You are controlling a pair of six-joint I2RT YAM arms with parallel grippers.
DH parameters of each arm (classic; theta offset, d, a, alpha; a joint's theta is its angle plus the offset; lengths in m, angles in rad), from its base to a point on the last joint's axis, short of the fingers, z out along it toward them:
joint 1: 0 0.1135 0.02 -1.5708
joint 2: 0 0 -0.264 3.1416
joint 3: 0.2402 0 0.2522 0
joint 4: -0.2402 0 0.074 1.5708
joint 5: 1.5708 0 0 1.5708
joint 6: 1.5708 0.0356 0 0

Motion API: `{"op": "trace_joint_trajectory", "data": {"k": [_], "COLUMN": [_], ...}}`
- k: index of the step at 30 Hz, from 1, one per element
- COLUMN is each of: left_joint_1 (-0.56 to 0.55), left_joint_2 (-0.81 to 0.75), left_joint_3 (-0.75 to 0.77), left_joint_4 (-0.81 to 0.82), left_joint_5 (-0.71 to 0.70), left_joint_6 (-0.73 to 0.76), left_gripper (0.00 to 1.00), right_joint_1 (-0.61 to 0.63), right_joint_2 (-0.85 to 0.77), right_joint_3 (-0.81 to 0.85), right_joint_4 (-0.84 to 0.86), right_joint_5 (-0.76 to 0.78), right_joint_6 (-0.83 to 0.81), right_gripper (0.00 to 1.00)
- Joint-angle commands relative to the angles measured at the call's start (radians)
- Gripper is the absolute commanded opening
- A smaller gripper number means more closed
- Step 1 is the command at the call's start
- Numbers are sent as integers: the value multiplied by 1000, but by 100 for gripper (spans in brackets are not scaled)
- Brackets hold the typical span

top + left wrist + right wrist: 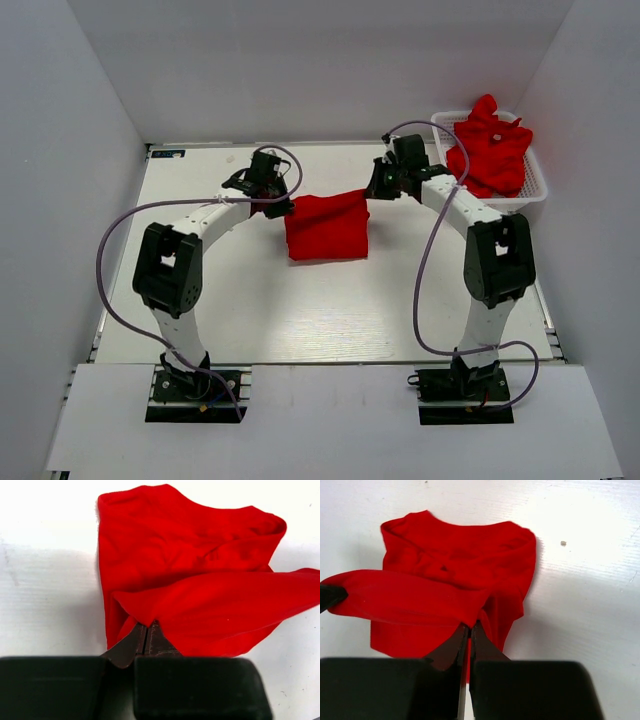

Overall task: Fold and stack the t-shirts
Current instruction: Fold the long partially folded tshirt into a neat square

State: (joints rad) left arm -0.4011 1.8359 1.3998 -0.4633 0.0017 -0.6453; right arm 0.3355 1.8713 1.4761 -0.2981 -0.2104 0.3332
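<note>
Both arms are bending at raised elbows from the near edge, leaning inward over the table [300,320]. The left gripper [287,208] [146,630] and right gripper [372,190] [470,627] are each clamping a far corner of the mid-table t-shirt [327,230] [190,575] [455,570]. Other t-shirts [490,150] are filling the far-right basket [541,185].
</note>
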Motion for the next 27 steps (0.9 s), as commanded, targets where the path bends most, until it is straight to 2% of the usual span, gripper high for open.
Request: {"op": "trace_joint_trajectory", "data": {"k": [1, 6, 9, 10, 11, 12, 13, 14, 16, 17, 18, 21, 23, 25, 27], "left_joint_1": [33, 53, 74, 74, 83, 96, 105, 131, 159, 168, 183, 183, 183, 174, 153], "left_joint_2": [-4, 80, 160, 180, 215, 230, 246, 285, 327, 342, 371, 372, 321, 275, 211], "left_joint_3": [31, 102, 191, 209, 225, 243, 290, 326, 482, 528, 620, 666, 625, 509, 399], "left_joint_4": [35, 45, 34, 34, 34, 34, 52, 43, -7, -30, -47, -58, -34, 21, 87], "left_joint_5": [0, 44, 66, 66, 75, 66, 66, 55, 31, 20, 44, 109, 147, 207, 251], "left_joint_6": [44, 65, 84, 84, 84, 84, 84, 84, 84, 94, 108, 165, 196, 231, 265], "left_gripper": [0, 4, 18, 40, 54, 64, 91, 100, 100, 100, 100, 100, 100, 100, 100], "right_joint_1": [-21, -26, -24, -23, -26, -29, -30, -36, -49, -55, -67, -79, -75, -73, -72], "right_joint_2": [55, 144, 198, 210, 251, 265, 278, 317, 363, 400, 408, 363, 316, 217, 140], "right_joint_3": [85, 159, 205, 234, 248, 292, 334, 355, 469, 513, 617, 609, 487, 333, 268], "right_joint_4": [24, 10, 14, 16, 13, 14, 36, 51, 62, 41, 30, 4, 42, 65, 100], "right_joint_5": [75, 75, 69, 69, 71, 68, 62, 54, 28, 19, -16, -9, 0, -27, -82], "right_joint_6": [-10, 23, 50, 52, 75, 82, 101, 112, 122, 128, 118, 101, 89, 58, 33], "right_gripper": [0, 0, 0, 0, 0, 3, 6, 23, 55, 90, 90, 90, 90, 90, 90]}}
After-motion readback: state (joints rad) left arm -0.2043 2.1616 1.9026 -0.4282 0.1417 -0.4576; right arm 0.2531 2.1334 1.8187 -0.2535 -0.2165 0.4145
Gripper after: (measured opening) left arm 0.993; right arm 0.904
